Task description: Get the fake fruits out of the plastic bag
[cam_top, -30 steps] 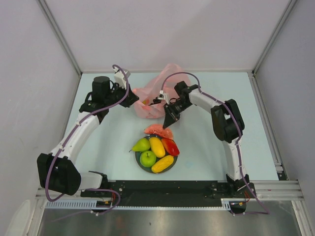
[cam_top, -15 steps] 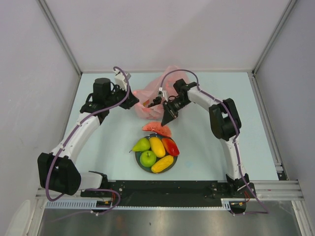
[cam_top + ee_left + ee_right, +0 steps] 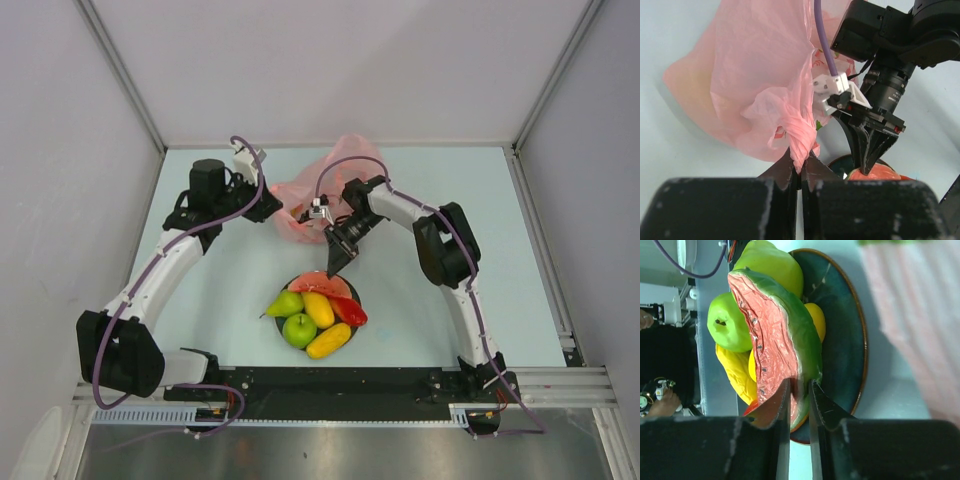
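The pink plastic bag (image 3: 325,180) lies crumpled at the back of the table. My left gripper (image 3: 272,205) is shut on its twisted handle (image 3: 799,137), which is pinched between the fingertips. My right gripper (image 3: 333,268) points at a low slant toward the near side, shut on the rind end of the watermelon slice (image 3: 322,284), which rests at the far edge of the dark plate (image 3: 285,338). In the right wrist view the slice (image 3: 772,335) lies over the other fake fruits. A green pear (image 3: 285,303), green apple (image 3: 299,329), two yellow pieces (image 3: 329,341) and a red piece (image 3: 350,311) sit on the plate.
The plate's bare inside (image 3: 840,325) shows to the right of the slice in the right wrist view. Metal rails border the light blue table at left and right (image 3: 540,230). Both arm bases stand at the near edge.
My right gripper has carried the watermelon slice toward the near side, from the table behind the plate onto the plate's far edge. The left gripper has kept its hold on the bag.
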`<state>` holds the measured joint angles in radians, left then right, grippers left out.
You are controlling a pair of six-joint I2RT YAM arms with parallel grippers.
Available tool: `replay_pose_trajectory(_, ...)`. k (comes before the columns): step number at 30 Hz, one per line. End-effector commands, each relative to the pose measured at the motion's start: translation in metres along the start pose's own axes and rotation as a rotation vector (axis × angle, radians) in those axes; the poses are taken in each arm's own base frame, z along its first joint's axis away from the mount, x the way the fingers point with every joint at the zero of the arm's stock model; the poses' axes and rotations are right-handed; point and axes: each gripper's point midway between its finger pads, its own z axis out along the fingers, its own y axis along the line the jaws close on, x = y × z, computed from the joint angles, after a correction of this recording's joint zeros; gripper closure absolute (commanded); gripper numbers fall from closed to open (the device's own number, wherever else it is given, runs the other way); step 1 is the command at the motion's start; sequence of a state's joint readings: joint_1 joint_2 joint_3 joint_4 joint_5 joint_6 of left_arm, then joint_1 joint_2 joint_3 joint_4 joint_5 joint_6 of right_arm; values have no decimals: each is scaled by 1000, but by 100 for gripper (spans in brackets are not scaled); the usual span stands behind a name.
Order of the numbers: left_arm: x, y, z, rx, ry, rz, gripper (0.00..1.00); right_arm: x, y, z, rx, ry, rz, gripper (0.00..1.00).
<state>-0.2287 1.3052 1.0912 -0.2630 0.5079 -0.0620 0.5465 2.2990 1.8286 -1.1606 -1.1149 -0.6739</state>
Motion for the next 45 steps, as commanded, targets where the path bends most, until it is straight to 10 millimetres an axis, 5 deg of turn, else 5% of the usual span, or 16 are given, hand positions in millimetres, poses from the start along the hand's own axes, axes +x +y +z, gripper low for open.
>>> replay_pose_trajectory(1, -5, -2, -4, 7, -31, 13, 97, 5, 1, 2, -13, 20, 13, 78)
replay_pose_trajectory(10, -6, -1, -3, 5, -34, 14, 97, -10, -20, -8, 55, -33, 52, 50)
replay_pose_trajectory(11, -6, -1, -3, 5, -33, 15, 97, -11, -21, -10, 58, -35, 54, 42)
replay_pose_trajectory(19, -7, -1, -2, 7, -34, 17, 98, -14, -25, -17, 84, -45, 46, 22)
replay_pose_trajectory(20, -7, -1, -2, 5, -34, 16, 97, -16, -25, -20, 91, -52, 40, 1)
replay_pose_trajectory(23, -9, -1, -2, 9, -38, 18, 98, -28, -23, -34, 132, -78, 4, 0)
replay_pose_trajectory(27, -11, -2, -2, 9, -42, 21, 99, -53, 2, -63, 191, -138, -103, 0)
replay_pose_trajectory(31, -11, 0, -3, -4, -48, 11, 100, -73, 47, -93, 276, -195, -219, 0)
replay_pose_trajectory(34, -14, 2, -8, -32, -63, 15, 100, -88, 52, -109, 420, -269, -188, 0)
replay_pose_trajectory(38, -24, -2, -13, -31, -90, 7, 100, -142, 65, -142, 604, -575, -271, 0)
replay_pose_trajectory(40, -27, -7, -15, -17, -99, -13, 100, -154, 52, -138, 650, -623, -225, 0)
replay_pose_trajectory(41, -29, -10, -19, -11, -107, -9, 100, -152, 26, -125, 642, -592, -179, 2)
replay_pose_trajectory(42, -26, -10, -19, -10, -106, -9, 100, -171, 28, -128, 630, -606, -210, 10)
replay_pose_trajectory(43, -27, -10, -21, -14, -113, 1, 100, -169, 13, -118, 621, -564, -182, 32)
replay_pose_trajectory(44, -24, -9, -21, -21, -109, 1, 100, -174, -1, -118, 638, -558, -162, 40)
replay_pose_trajectory(45, -25, -7, -21, -28, -105, 3, 100, -171, -39, -117, 701, -548, -91, 43)
